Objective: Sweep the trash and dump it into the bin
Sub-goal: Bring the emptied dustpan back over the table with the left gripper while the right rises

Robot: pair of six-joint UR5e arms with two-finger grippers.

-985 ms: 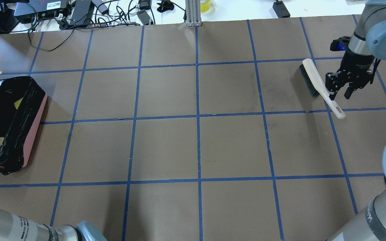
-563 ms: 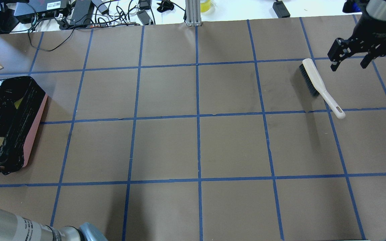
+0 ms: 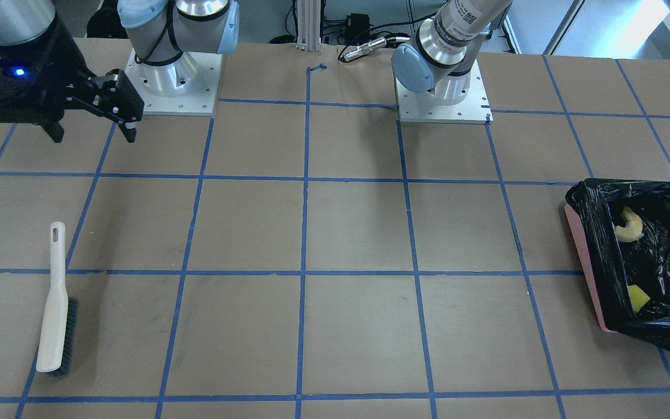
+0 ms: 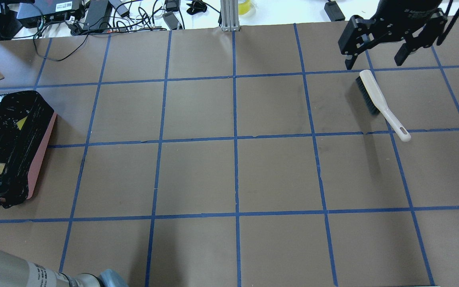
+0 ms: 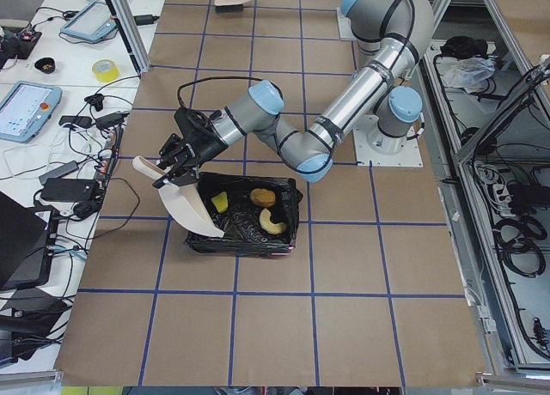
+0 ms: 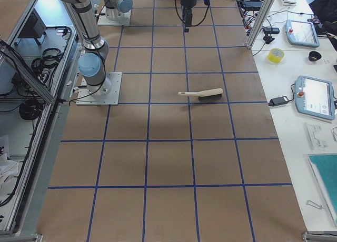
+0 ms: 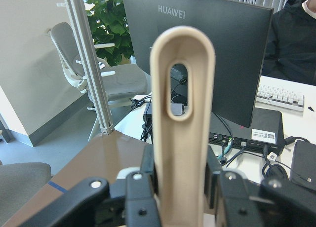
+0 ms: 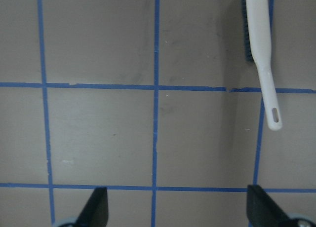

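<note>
Bin (image 3: 584,265) holds croissant (image 3: 628,226), wedge (image 3: 637,298), roll (image 5: 262,197); dustpan (image 5: 185,203) seemingly tilted over it

Overhead, the right gripper (image 4: 373,63) gets chopped by the top edge just above its jaws, and the bin (image 4: 38,159), way across from it, runs off the frame. On the left wrist cam, the scoop of the dustpan (image 7: 180,153) is hidden below the left gripper (image 7: 181,202); only its handle shows.
</note>
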